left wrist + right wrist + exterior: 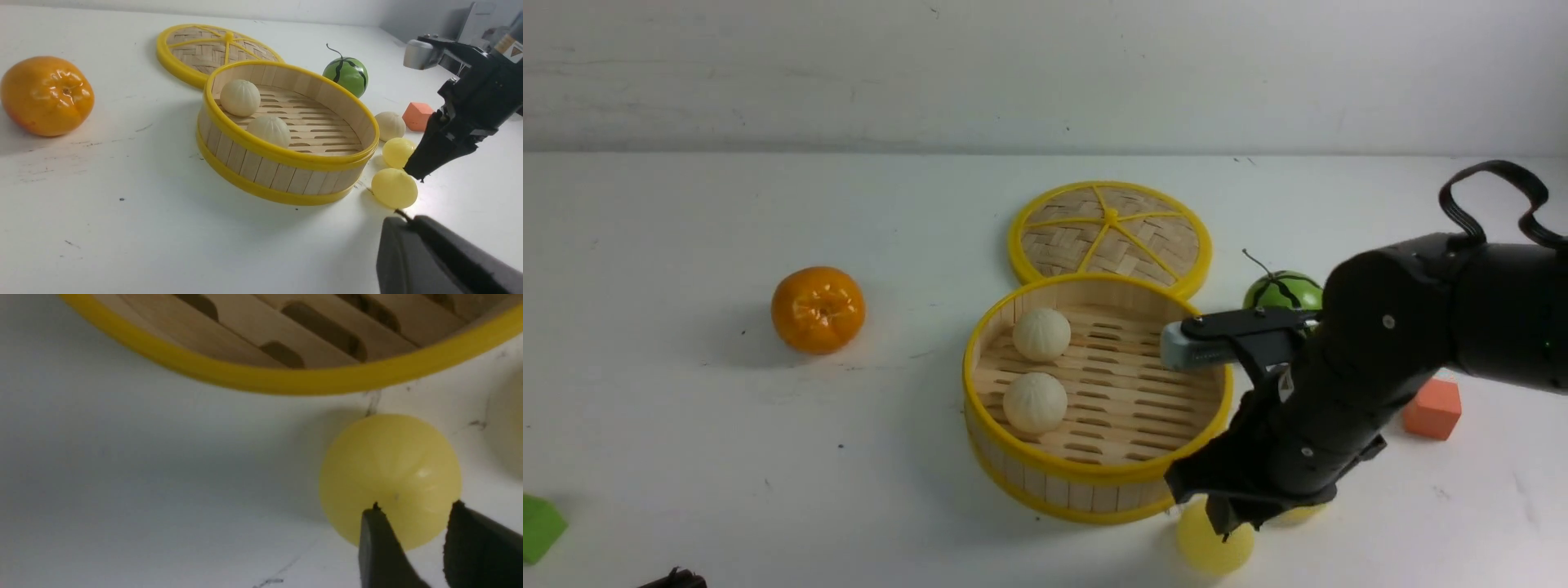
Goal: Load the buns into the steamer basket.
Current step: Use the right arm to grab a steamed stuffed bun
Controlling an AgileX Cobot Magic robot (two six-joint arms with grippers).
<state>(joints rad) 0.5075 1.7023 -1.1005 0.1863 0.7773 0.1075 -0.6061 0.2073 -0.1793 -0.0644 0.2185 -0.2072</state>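
Note:
The steamer basket (pixel 1094 478) stands mid-table and holds two off-white pleated buns (pixel 1041 333) (pixel 1035 402). It also shows in the left wrist view (pixel 261 169). Outside its right side lie a third off-white bun (pixel 390 125) and two pale yellow buns (pixel 398 152) (pixel 394 188). My right gripper (pixel 1227 523) hangs just above the nearer yellow bun (pixel 1209 551) (pixel 390 469). Its fingers (pixel 378 543) are parted a little, narrower than the bun, and hold nothing. My left gripper (pixel 402 218) is raised at the near left, fingers together and empty.
The woven lid (pixel 1111 233) lies flat behind the basket. An orange (pixel 818 309) sits to the left, a green watermelon ball (pixel 1282 290) behind my right arm. An orange-red block (pixel 1432 408) is at the right, a green block (pixel 539 527) at the near left edge.

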